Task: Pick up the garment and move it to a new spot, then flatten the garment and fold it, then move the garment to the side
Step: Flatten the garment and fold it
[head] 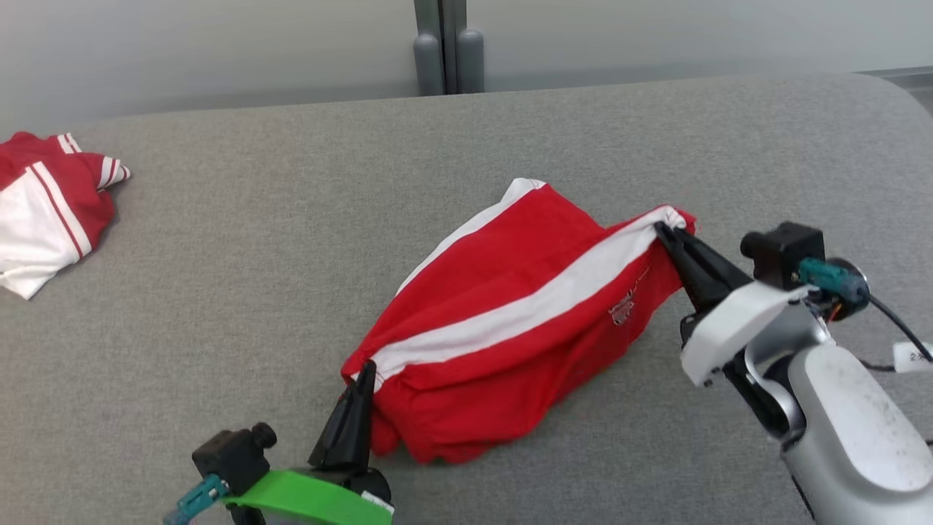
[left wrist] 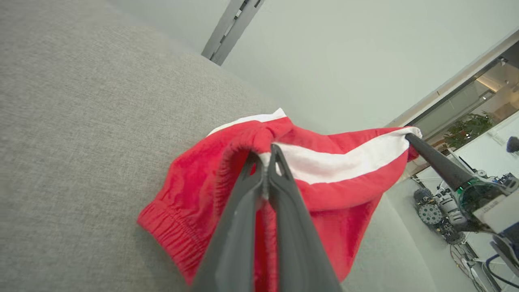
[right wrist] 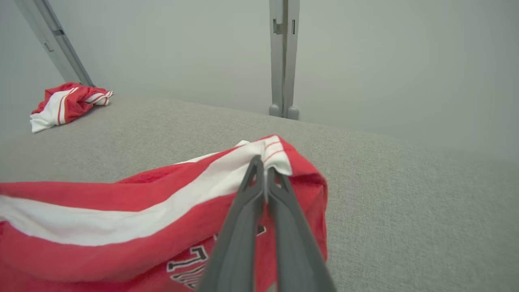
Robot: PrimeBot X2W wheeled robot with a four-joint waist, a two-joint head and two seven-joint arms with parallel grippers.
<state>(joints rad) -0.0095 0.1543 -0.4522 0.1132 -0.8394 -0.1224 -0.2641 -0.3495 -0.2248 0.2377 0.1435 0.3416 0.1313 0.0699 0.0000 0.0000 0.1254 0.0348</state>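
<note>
Red garment (head: 510, 306) with a white stripe sits near the middle of the grey bench (head: 255, 255), a bit to the right side. It is bunched up and puffy, not flat. Black letters with white edges peek out low on it in the right wrist view.

Both grippers hold it. The left gripper (head: 364, 372) is pinched tight on the near end, by the stretchy band. The right gripper (head: 667, 233) is pinched tight on the far end, right where the white stripe stops. The cloth hangs between them like a little hammock, and its bottom part looks like it rests on the bench.

Another red and white cloth (head: 44, 211) lies far away at the left edge of the bench. Nobody is touching it.

I think the job is only at the start. The garment is grabbed, so it looks like the picking up or moving part. It is not spread flat yet. It is not folded yet. Moving it to the side comes last.
</note>
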